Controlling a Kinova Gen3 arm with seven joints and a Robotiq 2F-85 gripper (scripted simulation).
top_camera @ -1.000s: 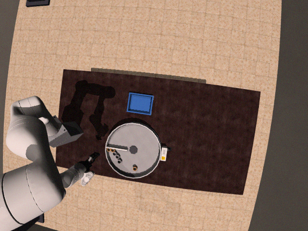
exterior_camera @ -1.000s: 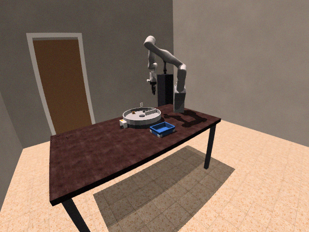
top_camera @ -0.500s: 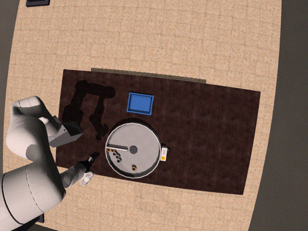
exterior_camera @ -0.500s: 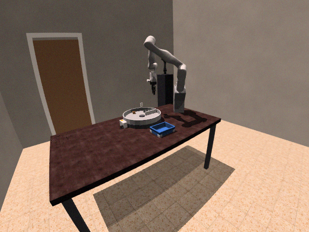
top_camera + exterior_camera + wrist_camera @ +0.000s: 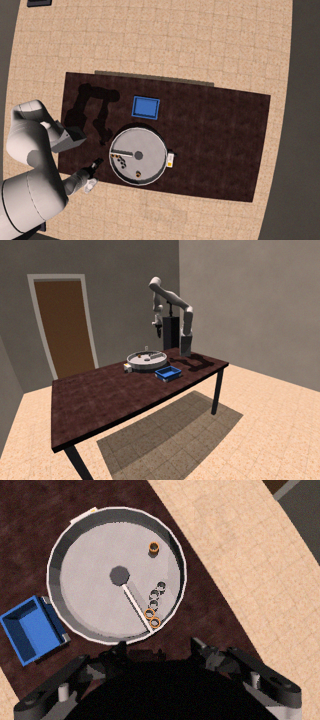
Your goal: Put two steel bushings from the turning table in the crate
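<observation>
The round grey turning table (image 5: 138,155) (image 5: 116,575) stands on the dark table. Three grey steel bushings (image 5: 156,595) (image 5: 121,163) lie in a row near its rim, beside a white radial bar (image 5: 136,602). Two orange bushings (image 5: 152,618) (image 5: 114,156) lie at the bar's outer end. A third orange bushing (image 5: 154,545) (image 5: 137,175) lies apart near the rim. The blue crate (image 5: 145,107) (image 5: 31,629) (image 5: 168,372) is empty beside the turning table. My gripper (image 5: 98,162) (image 5: 158,335) is open and empty, high above the table edge, off to the side of the turning table.
A small white and yellow box (image 5: 170,160) is fixed to the turning table's rim. The arm's base block (image 5: 185,345) stands at the table's end. A dark pedestal (image 5: 170,332) is behind the table. The table edge and floor lie under my gripper.
</observation>
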